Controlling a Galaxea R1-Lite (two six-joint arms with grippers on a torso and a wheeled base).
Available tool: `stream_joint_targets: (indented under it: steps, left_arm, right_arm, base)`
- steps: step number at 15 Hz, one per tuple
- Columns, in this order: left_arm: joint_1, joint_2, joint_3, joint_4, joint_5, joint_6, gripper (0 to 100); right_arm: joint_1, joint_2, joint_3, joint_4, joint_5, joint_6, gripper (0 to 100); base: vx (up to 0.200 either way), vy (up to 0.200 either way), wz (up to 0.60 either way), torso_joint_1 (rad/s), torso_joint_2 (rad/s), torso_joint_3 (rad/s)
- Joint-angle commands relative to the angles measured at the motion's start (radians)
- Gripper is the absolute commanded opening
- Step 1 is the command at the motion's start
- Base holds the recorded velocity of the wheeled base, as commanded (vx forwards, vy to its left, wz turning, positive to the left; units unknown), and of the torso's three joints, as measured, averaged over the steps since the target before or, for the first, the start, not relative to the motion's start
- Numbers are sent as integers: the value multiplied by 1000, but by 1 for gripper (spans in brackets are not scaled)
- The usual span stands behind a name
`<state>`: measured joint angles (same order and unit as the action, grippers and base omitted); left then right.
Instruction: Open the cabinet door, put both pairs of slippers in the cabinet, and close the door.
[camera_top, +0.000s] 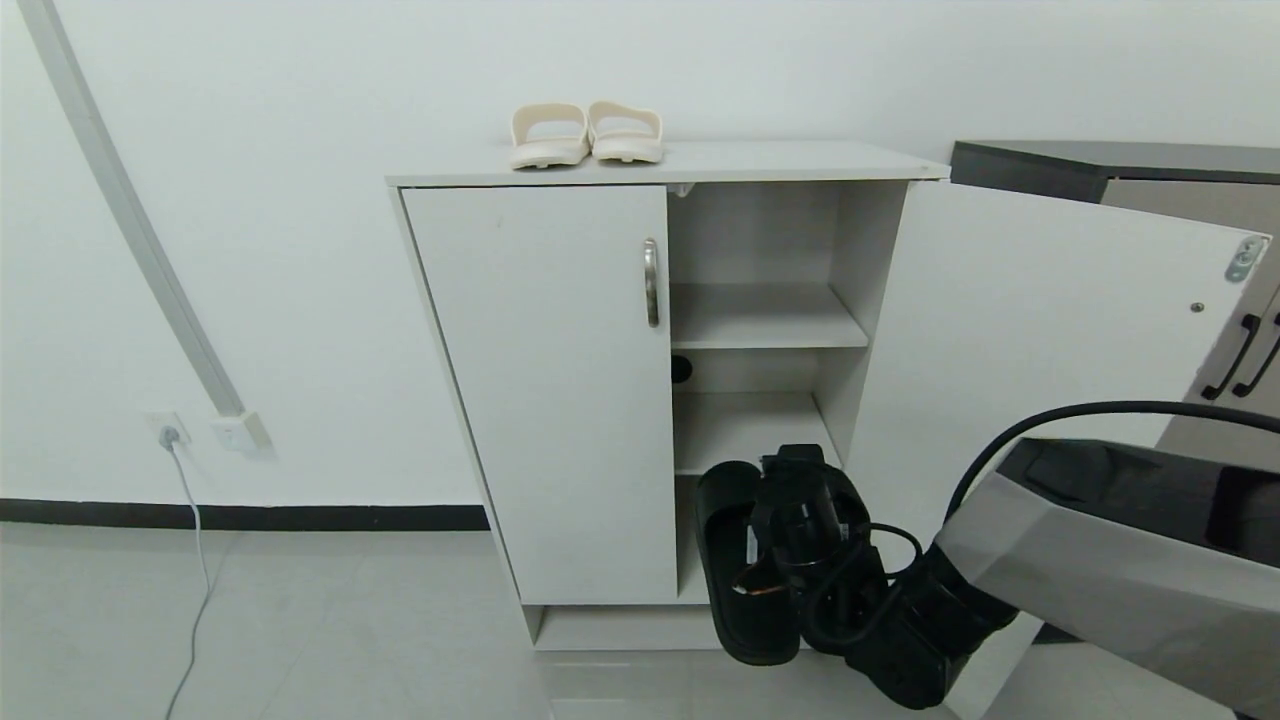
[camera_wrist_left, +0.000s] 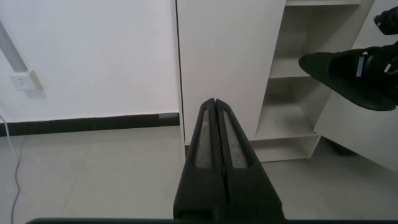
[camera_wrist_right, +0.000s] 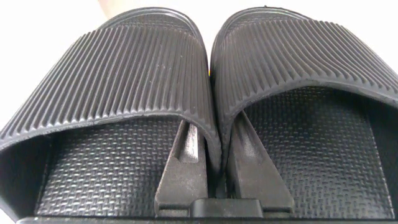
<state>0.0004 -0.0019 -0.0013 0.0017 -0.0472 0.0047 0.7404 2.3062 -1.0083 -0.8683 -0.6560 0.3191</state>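
- The right hand (camera_top: 800, 515) is low before the cabinet's (camera_top: 540, 400) open right half, grasping the black slippers (camera_top: 735, 570) as a pair, just outside the bottom compartment.
- The left hand (camera_wrist_left: 214, 134) hangs over the floor (camera_wrist_left: 93, 168) — clenched shut, empty.
- The cream slippers (camera_top: 585, 133) sit on the cabinet top; the right door (camera_top: 1020, 340) is swung wide, the left door (camera_top: 560, 420) closed.
- The right wrist view shows fingers (camera_wrist_right: 186, 165) pinching the slippers' adjoining straps.

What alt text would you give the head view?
The right gripper holds a pair of black slippers low in front of a white cabinet, whose right door stands open and whose left door is shut. A pair of cream slippers sits on the cabinet's top.
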Motion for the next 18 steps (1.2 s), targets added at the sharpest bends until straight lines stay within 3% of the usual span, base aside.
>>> stream_joint_targets:
  steps: [1, 6, 15, 18]
  left_arm:
    - [1, 2, 0, 0, 0, 0, 0]
    - [1, 2, 0, 1, 0, 0, 0]
    - [0, 2, 0, 0, 1, -2, 0]
    - [1, 2, 0, 0, 1, -3, 0]
  right_arm:
    - [-4, 24, -7, 0, -1, 0, 0]
    - [-27, 67, -29, -1, -1, 5, 0]
    - [-41, 90, -42, -20, 1, 8, 0]
    - [-41, 102, -18, -159, -19, -26, 0]
  base:
    - [0, 0, 0, 0, 0, 0]
    - [0, 0, 0, 0, 0, -19]
    - [0, 0, 0, 4, 3, -181]
    - [0, 0, 0, 4, 4, -194]
